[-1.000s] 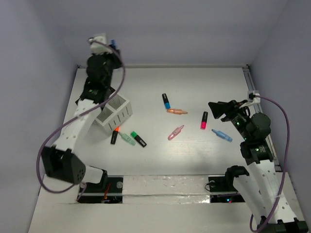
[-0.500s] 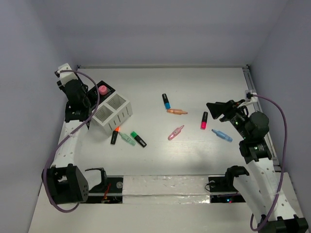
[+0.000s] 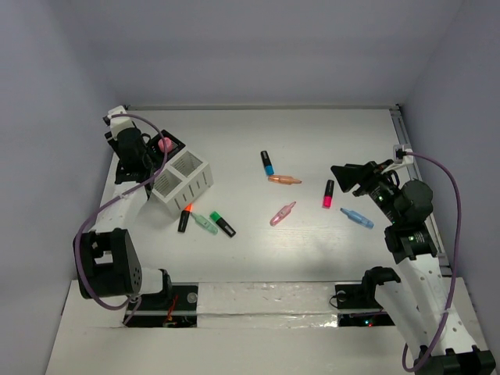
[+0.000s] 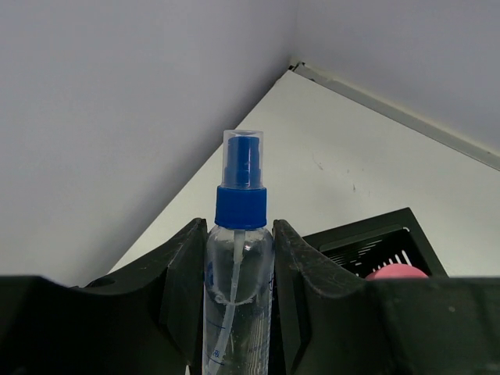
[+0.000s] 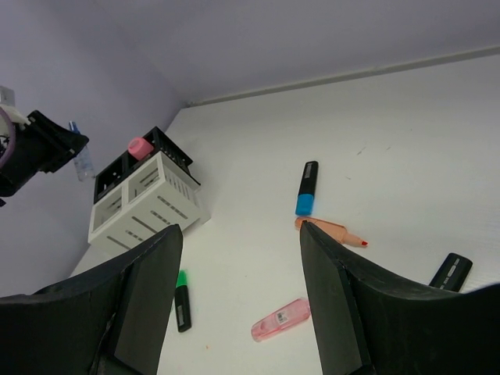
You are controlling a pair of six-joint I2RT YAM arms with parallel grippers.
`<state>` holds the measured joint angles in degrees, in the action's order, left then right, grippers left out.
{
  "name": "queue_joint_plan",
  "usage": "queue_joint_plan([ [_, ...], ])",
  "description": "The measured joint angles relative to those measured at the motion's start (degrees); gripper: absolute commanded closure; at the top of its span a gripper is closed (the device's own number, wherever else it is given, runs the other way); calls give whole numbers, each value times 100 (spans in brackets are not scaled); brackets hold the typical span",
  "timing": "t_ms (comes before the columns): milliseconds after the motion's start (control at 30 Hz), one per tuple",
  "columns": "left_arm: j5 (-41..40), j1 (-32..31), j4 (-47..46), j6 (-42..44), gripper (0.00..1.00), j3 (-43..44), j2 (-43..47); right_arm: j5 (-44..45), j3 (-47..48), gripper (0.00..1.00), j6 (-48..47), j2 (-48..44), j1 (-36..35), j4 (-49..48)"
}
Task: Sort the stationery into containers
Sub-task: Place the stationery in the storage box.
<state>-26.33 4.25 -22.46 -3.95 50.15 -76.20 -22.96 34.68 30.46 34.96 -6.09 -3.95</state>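
Item with pink cap stands in black box beside white box.

Soft even light; near fingers perhaps blurred

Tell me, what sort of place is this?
Probably a robot test booth in a lab: plain walls close in a white table, two robot arms are bolted at its near edge, and markers lie scattered by a white organiser.
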Motion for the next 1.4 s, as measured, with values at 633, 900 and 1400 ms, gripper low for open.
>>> queue_joint_plan([
  [633,17,0,-645,33,84,-55,-785,-22,0,32,-4,-120,0,2],
  [900,11,0,-778,50,78,-68,-785,-22,0,32,-4,-120,0,2],
  [1400,-44,0,-778,-15,60,-223,-772,-22,0,32,-4,-111,0,4],
])
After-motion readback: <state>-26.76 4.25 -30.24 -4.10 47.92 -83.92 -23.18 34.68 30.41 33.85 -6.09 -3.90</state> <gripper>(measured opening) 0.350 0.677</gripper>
